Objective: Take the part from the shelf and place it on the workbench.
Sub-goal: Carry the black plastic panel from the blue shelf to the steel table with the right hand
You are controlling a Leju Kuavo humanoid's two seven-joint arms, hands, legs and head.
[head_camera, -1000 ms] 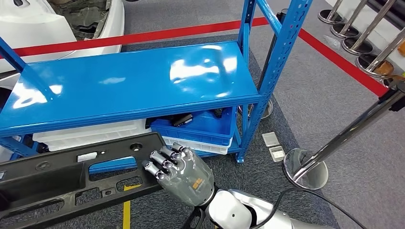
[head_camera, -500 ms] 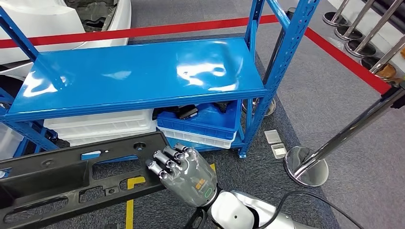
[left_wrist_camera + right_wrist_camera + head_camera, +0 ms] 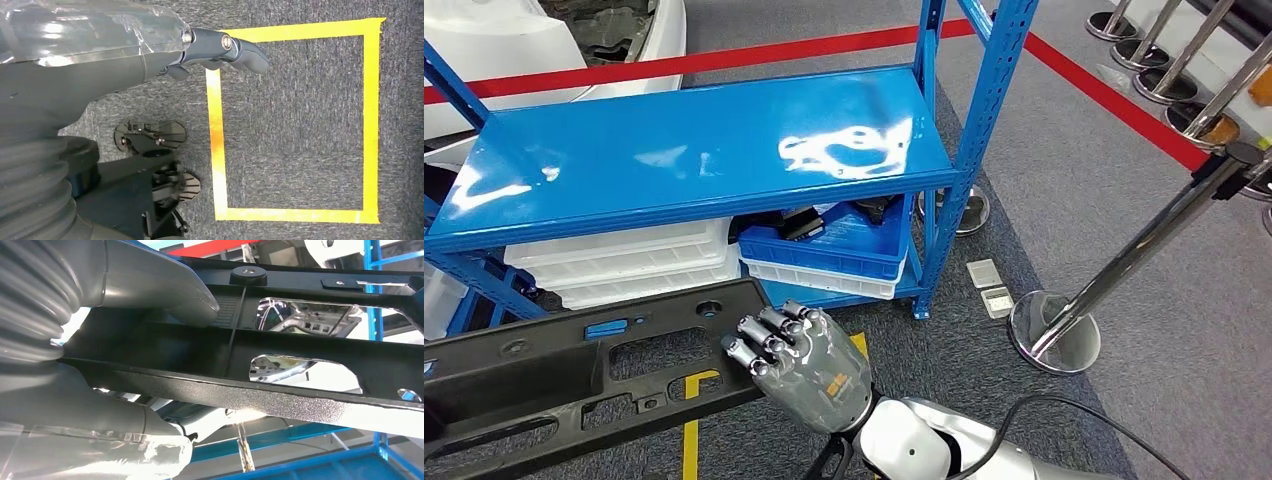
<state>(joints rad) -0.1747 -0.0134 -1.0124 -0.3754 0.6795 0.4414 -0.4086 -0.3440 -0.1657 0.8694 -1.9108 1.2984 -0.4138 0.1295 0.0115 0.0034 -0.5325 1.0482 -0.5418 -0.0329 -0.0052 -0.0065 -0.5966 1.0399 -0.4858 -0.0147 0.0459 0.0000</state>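
Note:
A long black plastic part (image 3: pixel 574 370) with cut-outs lies across the lower left of the head view, out in front of the blue shelf (image 3: pixel 694 150). My right hand (image 3: pixel 809 365) grips its right end, fingers curled over the top edge. In the right wrist view the part (image 3: pixel 300 345) runs close past the camera, with the right hand (image 3: pixel 150 285) clamped around it. The part's left end runs out of the picture. My left hand (image 3: pixel 150 60) hangs above grey carpet, open and empty.
The shelf's top board is bare; beneath it sit white trays (image 3: pixel 624 260) and a blue bin (image 3: pixel 844 245). A chrome stanchion (image 3: pixel 1054 340) stands at the right, holding a red barrier belt (image 3: pixel 754 60). A yellow tape square (image 3: pixel 372 125) marks the carpet.
The whole picture has shifted a little, so the camera has moved relative to the shelf. My right hand keeps the same hold on the part.

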